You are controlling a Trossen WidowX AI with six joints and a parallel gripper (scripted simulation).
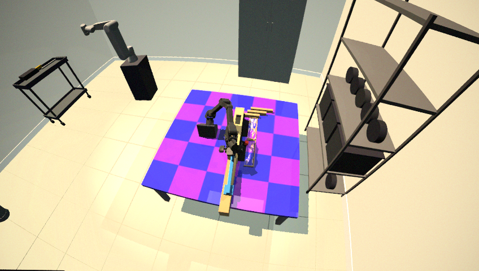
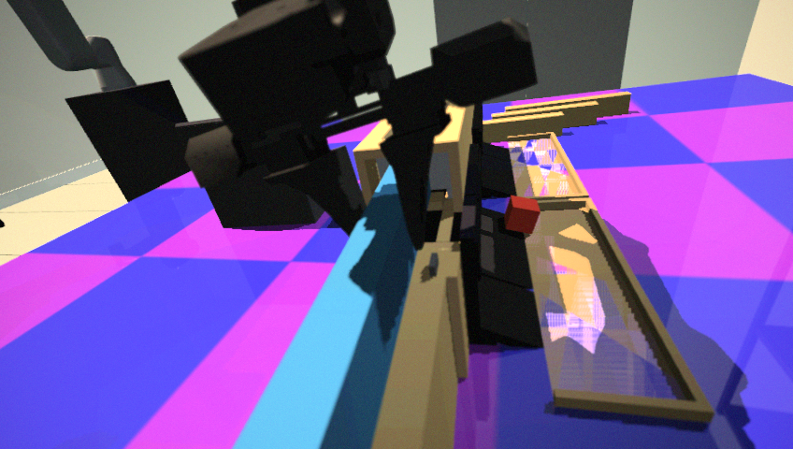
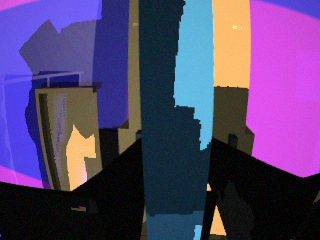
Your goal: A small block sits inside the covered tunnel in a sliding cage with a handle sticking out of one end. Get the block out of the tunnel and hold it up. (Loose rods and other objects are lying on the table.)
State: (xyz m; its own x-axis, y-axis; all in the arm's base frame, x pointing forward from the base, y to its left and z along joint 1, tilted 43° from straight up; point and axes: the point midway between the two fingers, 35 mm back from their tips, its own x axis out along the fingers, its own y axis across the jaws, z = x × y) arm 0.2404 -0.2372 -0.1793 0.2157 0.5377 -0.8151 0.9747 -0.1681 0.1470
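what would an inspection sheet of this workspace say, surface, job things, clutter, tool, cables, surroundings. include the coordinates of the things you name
surface: table (image 1: 188, 152), blue and magenta checks
job things: blue bar (image 1: 230, 174) (image 2: 311, 311) (image 3: 195, 60) runs lengthwise by the wooden rail (image 1: 224, 205) (image 2: 414, 333); red cube (image 1: 246, 142) (image 2: 522, 214) beside the black panels (image 2: 506, 255); whether it is the block to be freed, cannot tell
clutter: three wooden rods (image 1: 262, 109) (image 2: 612, 104) at the far side
tool: tool (image 1: 233, 156) (image 2: 383, 238) (image 3: 175, 146) shut on the blue bar
cables: nothing seen
surroundings: shelf rack (image 1: 409, 50) on the right; cart (image 1: 40, 74) and a grey arm (image 1: 116, 38) (image 2: 55, 33) on the left; dark cabinet (image 1: 269, 43) (image 2: 578, 50) behind
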